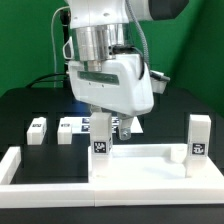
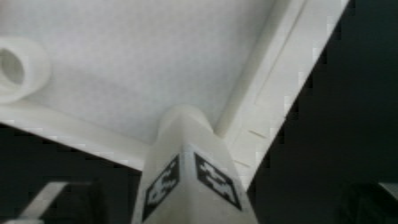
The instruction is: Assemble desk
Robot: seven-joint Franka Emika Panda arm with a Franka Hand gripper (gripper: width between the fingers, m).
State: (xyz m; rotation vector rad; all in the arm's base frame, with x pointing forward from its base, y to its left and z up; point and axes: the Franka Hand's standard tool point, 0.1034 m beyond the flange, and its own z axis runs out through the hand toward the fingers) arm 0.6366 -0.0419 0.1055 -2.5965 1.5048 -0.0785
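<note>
Here the gripper (image 1: 108,118) hangs low over the middle of the scene with its jaws spread apart and nothing clasped between them. Just under it, an upright leg block (image 1: 101,138) stands on the tabletop panel (image 1: 140,160); the wrist view looks straight down along this block (image 2: 192,170), showing its rounded lower end and two black-and-white tags on its sides. Whether the fingers touch the block cannot be told.

The tabletop panel lies flat, wide and white, with a raised rim (image 2: 285,70); the wrist view also shows a round socket (image 2: 18,68) on the panel's inner face. A second leg block (image 1: 199,137) stands upright at the exterior view's right end of the panel, well apart from the first.

Behind the panel, on the exterior view's left, two more leg blocks lie on the table: one (image 1: 38,128) farther left, one (image 1: 68,127) nearer the arm. That makes four leg blocks and one panel.

A long low white wall (image 1: 60,185) runs along the front edge and turns up the left side. The table (image 1: 30,105) is black, and the backdrop (image 1: 190,50) behind it is green.
</note>
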